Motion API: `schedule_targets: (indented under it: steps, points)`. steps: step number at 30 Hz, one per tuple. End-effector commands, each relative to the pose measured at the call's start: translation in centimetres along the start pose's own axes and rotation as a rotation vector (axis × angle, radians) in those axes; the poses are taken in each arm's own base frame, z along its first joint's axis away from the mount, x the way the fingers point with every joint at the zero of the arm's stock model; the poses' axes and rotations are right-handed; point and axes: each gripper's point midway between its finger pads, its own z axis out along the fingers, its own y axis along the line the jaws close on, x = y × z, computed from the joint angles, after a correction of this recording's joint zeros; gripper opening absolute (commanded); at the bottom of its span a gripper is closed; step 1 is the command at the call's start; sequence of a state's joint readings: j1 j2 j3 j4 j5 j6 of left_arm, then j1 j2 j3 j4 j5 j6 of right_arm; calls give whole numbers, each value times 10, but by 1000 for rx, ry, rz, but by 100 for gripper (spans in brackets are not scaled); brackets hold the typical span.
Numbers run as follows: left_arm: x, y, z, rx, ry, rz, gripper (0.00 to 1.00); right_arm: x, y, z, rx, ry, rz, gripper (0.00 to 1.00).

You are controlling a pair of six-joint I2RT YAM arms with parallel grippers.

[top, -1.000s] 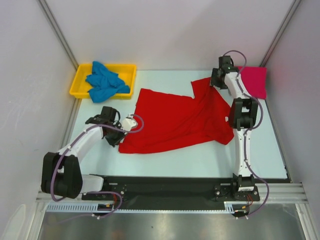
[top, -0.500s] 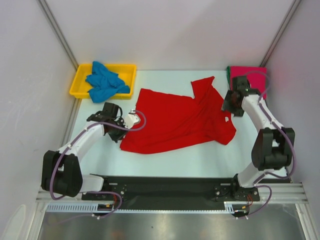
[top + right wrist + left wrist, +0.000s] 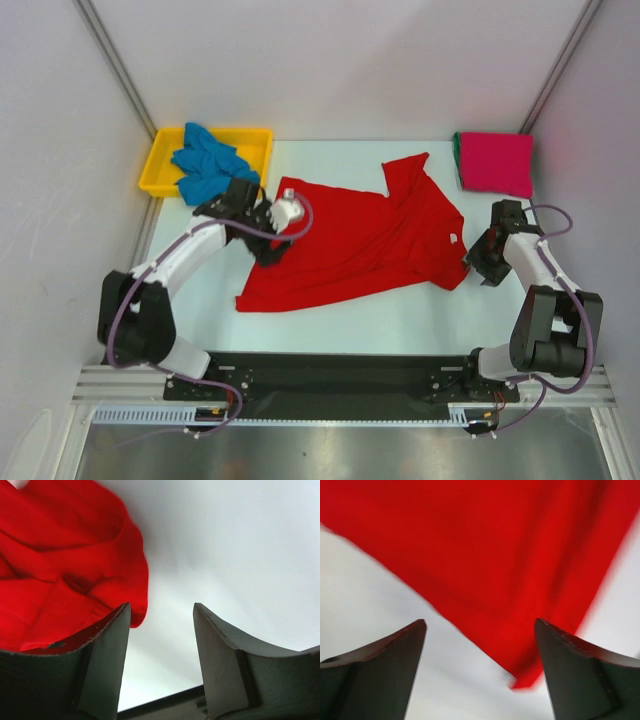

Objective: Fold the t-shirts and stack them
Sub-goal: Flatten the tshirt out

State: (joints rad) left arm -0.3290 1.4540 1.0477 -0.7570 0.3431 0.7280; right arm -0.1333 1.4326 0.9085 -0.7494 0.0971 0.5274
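The bright red t-shirt (image 3: 360,240) lies spread and rumpled in the middle of the table, one sleeve pointing to the back. My left gripper (image 3: 268,245) hovers over its left part, open; in the left wrist view (image 3: 480,625) only table and red cloth (image 3: 495,555) show between the fingers. My right gripper (image 3: 478,262) stands open at the shirt's right front corner; its wrist view (image 3: 161,610) has the red hem (image 3: 65,565) beside the left finger. A blue t-shirt (image 3: 205,165) is bunched in the tray. A folded magenta t-shirt (image 3: 495,162) sits at the back right on a green edge (image 3: 458,158).
The yellow plastic tray (image 3: 255,135) stands at the back left corner. Slanted frame posts and white walls close in the sides and back. The black rail (image 3: 330,375) carrying both arm bases runs along the near edge of the table (image 3: 400,310).
My left gripper opened, let go of the red shirt's left edge and moved back and right over it. The right arm swung from the back right to the shirt's front right corner.
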Motion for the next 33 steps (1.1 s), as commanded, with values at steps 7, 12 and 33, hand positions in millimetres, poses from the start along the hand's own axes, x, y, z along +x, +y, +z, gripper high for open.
schedule_targets:
  steps: [7, 12, 33]
  points:
    - [-119, 171, 60, -455, -177, -376, 71, -19, 7, 9, -87, -63, 78, 52]
    - [-109, 208, 103, -532, -70, -426, 86, -19, 15, 9, -107, -72, 57, 49]
    - [-47, 260, 138, -592, 158, -445, 0, -8, -19, 40, 22, 15, 108, 0]
